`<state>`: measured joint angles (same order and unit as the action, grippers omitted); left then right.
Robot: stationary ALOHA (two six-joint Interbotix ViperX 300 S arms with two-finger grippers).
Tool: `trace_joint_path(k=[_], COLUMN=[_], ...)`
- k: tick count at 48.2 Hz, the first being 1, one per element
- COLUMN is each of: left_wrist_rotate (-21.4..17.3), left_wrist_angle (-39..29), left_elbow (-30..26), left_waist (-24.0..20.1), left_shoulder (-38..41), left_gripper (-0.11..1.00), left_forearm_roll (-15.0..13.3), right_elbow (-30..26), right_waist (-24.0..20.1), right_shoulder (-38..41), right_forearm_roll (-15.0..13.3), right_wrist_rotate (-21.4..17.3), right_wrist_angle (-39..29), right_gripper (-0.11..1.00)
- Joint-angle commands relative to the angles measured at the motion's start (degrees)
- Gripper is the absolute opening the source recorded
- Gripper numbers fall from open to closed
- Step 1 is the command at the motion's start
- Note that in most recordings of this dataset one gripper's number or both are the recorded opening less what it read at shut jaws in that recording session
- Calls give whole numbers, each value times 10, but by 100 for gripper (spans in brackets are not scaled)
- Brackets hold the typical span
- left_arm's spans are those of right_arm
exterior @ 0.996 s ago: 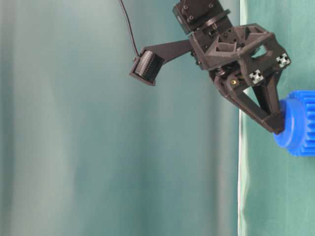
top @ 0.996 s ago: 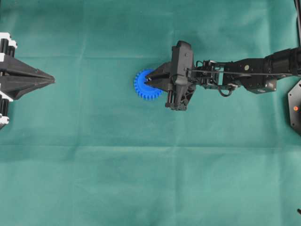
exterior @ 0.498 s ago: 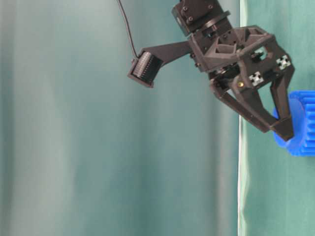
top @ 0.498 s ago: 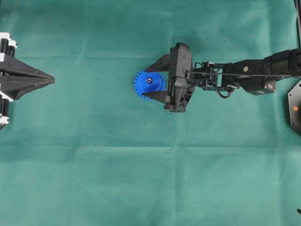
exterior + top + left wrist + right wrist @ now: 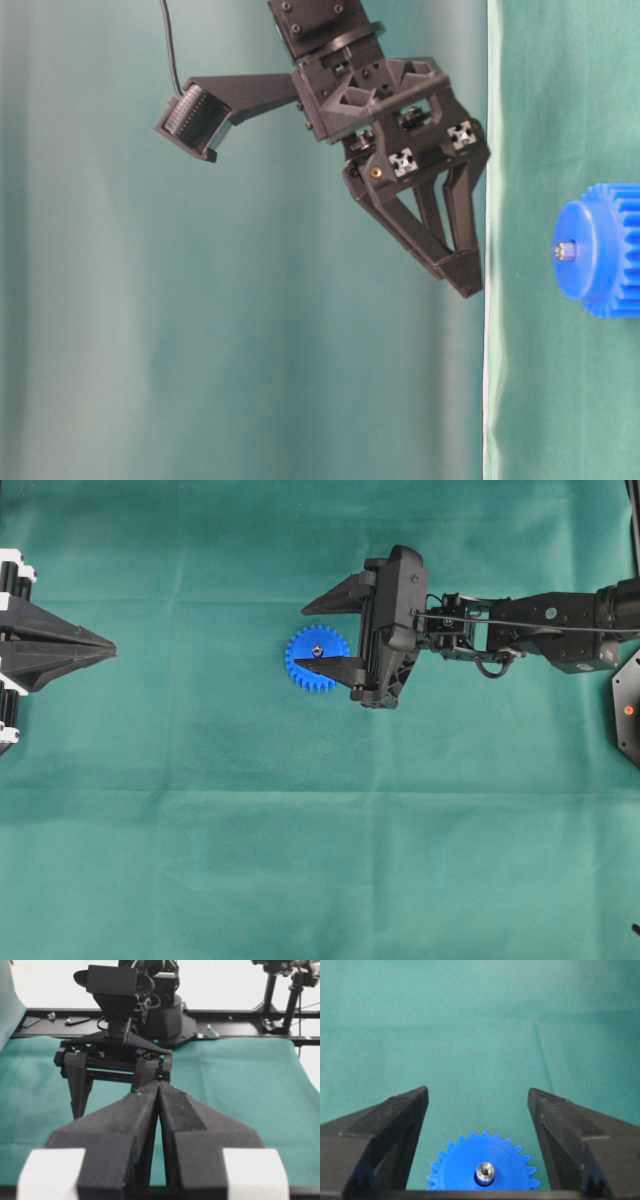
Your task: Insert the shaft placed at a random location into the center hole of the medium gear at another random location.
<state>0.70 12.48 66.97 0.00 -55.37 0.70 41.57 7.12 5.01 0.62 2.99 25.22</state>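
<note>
The medium gear [image 5: 318, 658], bright blue with small teeth round its rim, is seen lying flat on the green cloth of the desk [image 5: 300, 860], a little above and left of the middle of the overhead frame. The shaft [image 5: 484, 1172], a tiny silver-grey pin, is seated upright in the center hole [image 5: 316, 652] of the raised hub, its top end showing just proud of the hub in the table-level view. The right gripper [image 5: 312, 635] is reached in from the right edge of the overhead frame, its jaws spread wide apart, one above the gear in the frame and one crossing the gear's lower rim; nothing is held between them. In the table-level view the fingers [image 5: 463, 272] are shown clear of the gear [image 5: 596, 250], with open space between their tips and the hub. From the right wrist view the gear is seen at the bottom middle of the frame, between the two black fingers and touching neither. The left gripper [image 5: 108, 651] is parked at the left edge of the overhead frame, well apart from the gear, and its jaws are closed together with nothing seen between them; in the left wrist view only a thin dark seam is left between the two fingers [image 5: 125, 1120], though whether the very tips meet cannot quite be made out there.
</note>
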Motion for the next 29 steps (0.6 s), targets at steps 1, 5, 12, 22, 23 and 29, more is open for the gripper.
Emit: trace_joint_path(k=[1,5,12,22,23,29], left_wrist_rotate=[0,0,0,0,0,0], left_wrist_angle=[4,4,4,4,3,3], left_elbow=[-9,-9,-9,-8,-9,-9], left_waist=[1,1,1,1,1,1], left_shoulder=[4,4,4,4,4,4], left_gripper=[0,0,0,0,0,0], left_forearm_roll=[1,1,1,1,1,1], right_elbow=[-8,-7,4,49,55,96], right_waist=[-2,-2,-2,-2,-2,-2], right_shoulder=[-16,-16,-30,-90,-98,-149], right_forearm_roll=[0,0,2,3,3,3], right_wrist_rotate=[6,5,5,4,4,4], right_wrist_angle=[-1,-2,-12,-30,-32,-33], right_gripper=[86,86,86,86,86,86])
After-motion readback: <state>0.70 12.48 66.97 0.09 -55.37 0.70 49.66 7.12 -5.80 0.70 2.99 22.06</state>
